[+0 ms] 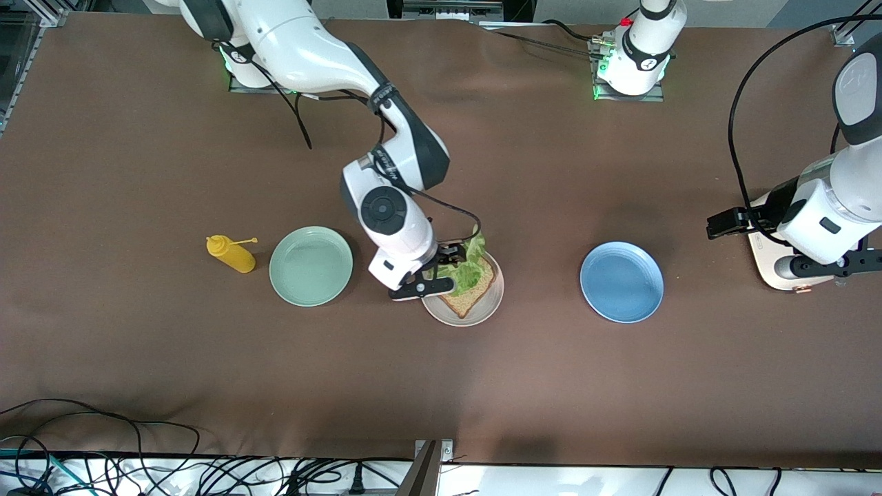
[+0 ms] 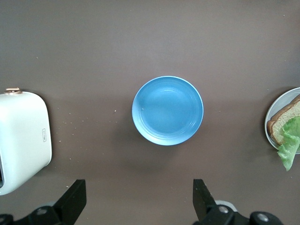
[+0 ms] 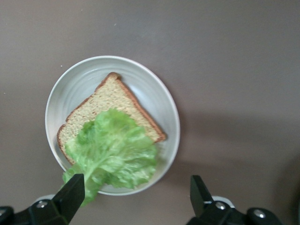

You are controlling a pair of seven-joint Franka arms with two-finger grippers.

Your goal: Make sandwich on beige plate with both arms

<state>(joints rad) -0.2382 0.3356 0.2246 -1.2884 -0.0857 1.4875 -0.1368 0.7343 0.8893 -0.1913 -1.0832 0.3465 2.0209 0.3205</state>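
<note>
- Hovering over the beige plate [image 3: 161, 98], right gripper [image 3: 133, 199] with fingers spread wide, gripping nothing.
- Resting on that plate: one bread slice [image 3: 110, 105], lettuce leaf [image 3: 112, 154] draped past its rim.
- Waiting near the toaster [image 2: 21, 138], left gripper [image 2: 138, 199] wide apart, empty, above bare cloth beside the blue plate [image 2: 168, 110].
- Second slice: nowhere visible.

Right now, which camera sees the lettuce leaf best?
The right wrist view: it looks straight down on the lettuce leaf lying on the bread slice in the beige plate. In the front view the right arm hides part of it; the left wrist view catches only its edge.
</note>
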